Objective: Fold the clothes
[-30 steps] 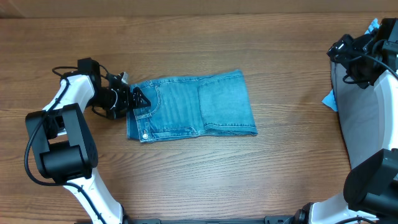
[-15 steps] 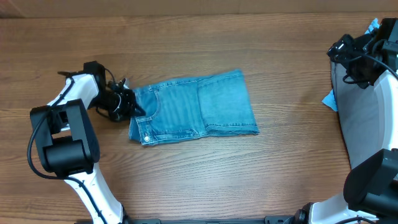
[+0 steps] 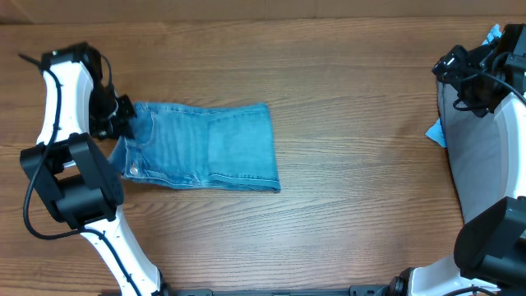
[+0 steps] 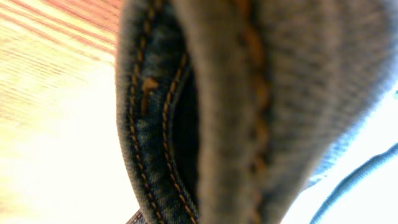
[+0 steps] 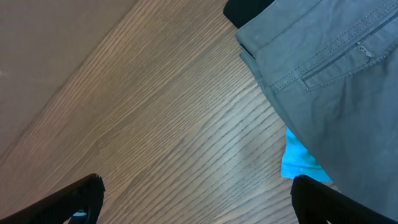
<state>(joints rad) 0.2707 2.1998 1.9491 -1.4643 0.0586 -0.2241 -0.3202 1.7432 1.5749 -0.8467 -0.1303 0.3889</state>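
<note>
Wood-grain table [image 3: 353, 214], mid-brown, grain running 9 to 3 o'clock, with a darker strip along the far edge at 12.

Overhead: jeans [image 3: 201, 148], light-blue denim folded to a flat oblong, lie left of centre toward 9 o'clock. Metal button [image 3: 134, 168] sits at the waistband's near corner. Left gripper [image 3: 122, 117] is at the waistband end, 9 o'clock of the jeans, pinching the denim. Right arm [image 3: 493, 115] stands at 3 o'clock above grey shorts [image 3: 472, 164]. Blue cloth [image 3: 434, 131] shows at their 9 o'clock edge.

Left wrist: blurred denim fold fills the frame, with orange double stitching and a dark hollow inside. Pale wood at 9–10 o'clock. Fingers are hidden by cloth; only overhead shows where the grip falls.

Right wrist: right gripper [image 5: 196, 202] is spread wide, tips at 7 and 5 o'clock, bare wood between. The shorts at 2 o'clock show a stitched welt pocket. Black garment [image 5: 249, 9] at 12–1, not made out overhead. Plain tan surface beyond the table edge at 10.
</note>
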